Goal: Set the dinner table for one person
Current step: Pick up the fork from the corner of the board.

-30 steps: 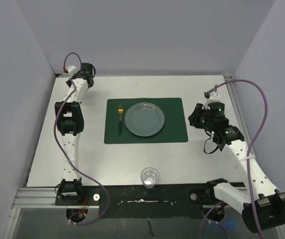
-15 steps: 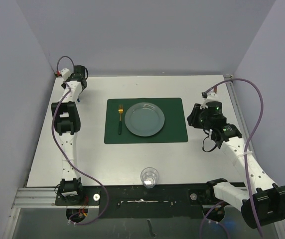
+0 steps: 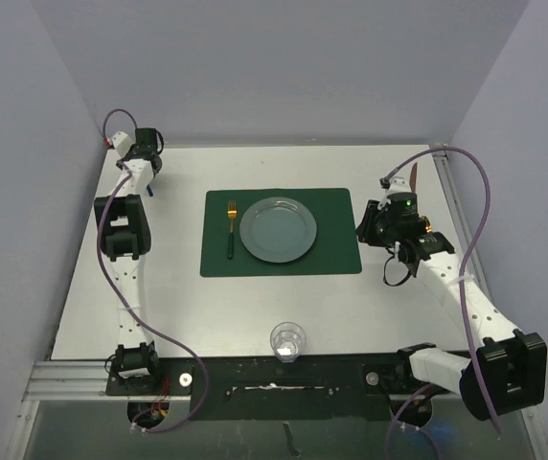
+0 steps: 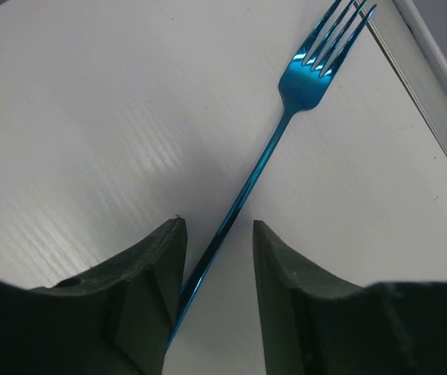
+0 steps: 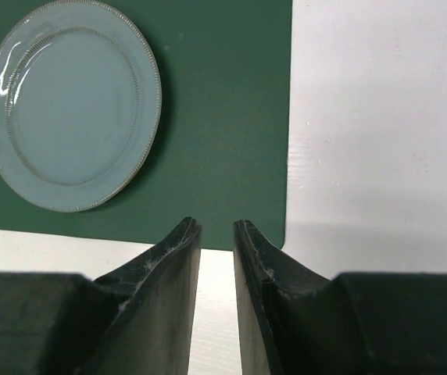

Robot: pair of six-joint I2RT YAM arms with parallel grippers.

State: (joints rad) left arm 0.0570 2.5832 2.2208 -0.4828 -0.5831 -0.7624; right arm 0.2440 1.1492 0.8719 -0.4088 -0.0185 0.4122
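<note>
1. The white counter (image 3: 216,307) fills nearly the whole floor of the booth, with both arms bolted at its near edge.
2. A dark green placemat (image 3: 336,249) lies about in the middle of it, long side running left to right.
3. On the placemat sits a pale blue-grey plate (image 3: 278,229). Just to its left lies a gold fork (image 3: 231,225) with a dark handle, tines pointing to the far side, also on the mat.
4. A clear cup (image 3: 288,340) stands upright on the bare counter at the near edge, well apart from the mat.
5. The left arm reaches to the far left corner. Its wrist camera shows the left gripper (image 4: 218,226) low over a blue fork (image 4: 305,78) that lies flat on the counter.
6. The blue fork's tines point towards the edge rail (image 4: 430,86), and its thin handle runs back between the two dark fingers (image 4: 149,273).
7. That gripper stands fairly wide, one finger on each side of the handle. The handle passes close along the left finger; I cannot tell whether it touches. It is not pinched.
8. The right gripper (image 5: 216,225) hangs over the counter just beside the right edge of the placemat, pointing towards the plate.
9. Its fingers (image 5: 169,273) are drawn in to a narrow slit and hold nothing; counter and the mat's edge show through the gap.
</note>
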